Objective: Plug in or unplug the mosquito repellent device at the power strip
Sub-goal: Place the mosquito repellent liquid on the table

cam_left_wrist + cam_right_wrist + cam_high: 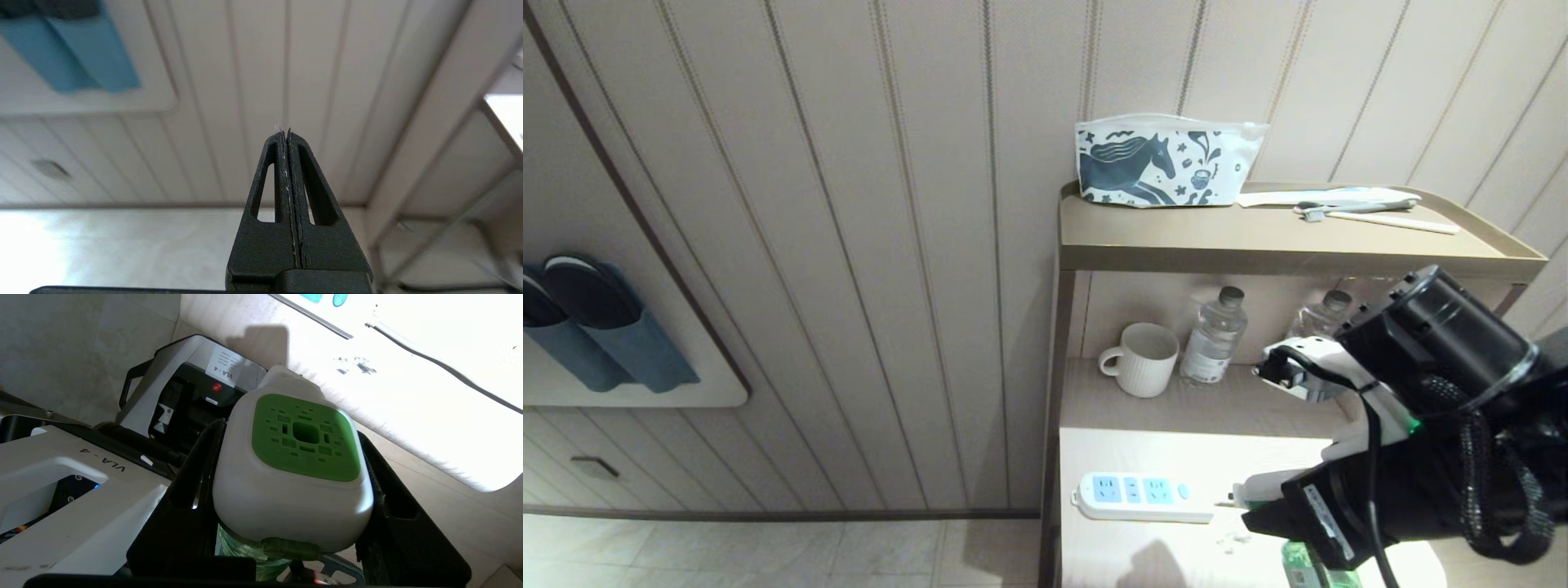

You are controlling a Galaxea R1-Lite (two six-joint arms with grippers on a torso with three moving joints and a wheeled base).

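My right gripper (292, 477) is clamped on the mosquito repellent device (292, 465), held at lower right of the head view, just beside the power strip (1139, 496). I judge it unplugged; next, align prongs with a socket. Left gripper (288, 134) is closed, empty.

Head camera looks down at shelf unit (1258, 245) – wrist cameras close behind claws.

Power strip (1139, 495) on cabinet top (1176, 555) (unplugged).
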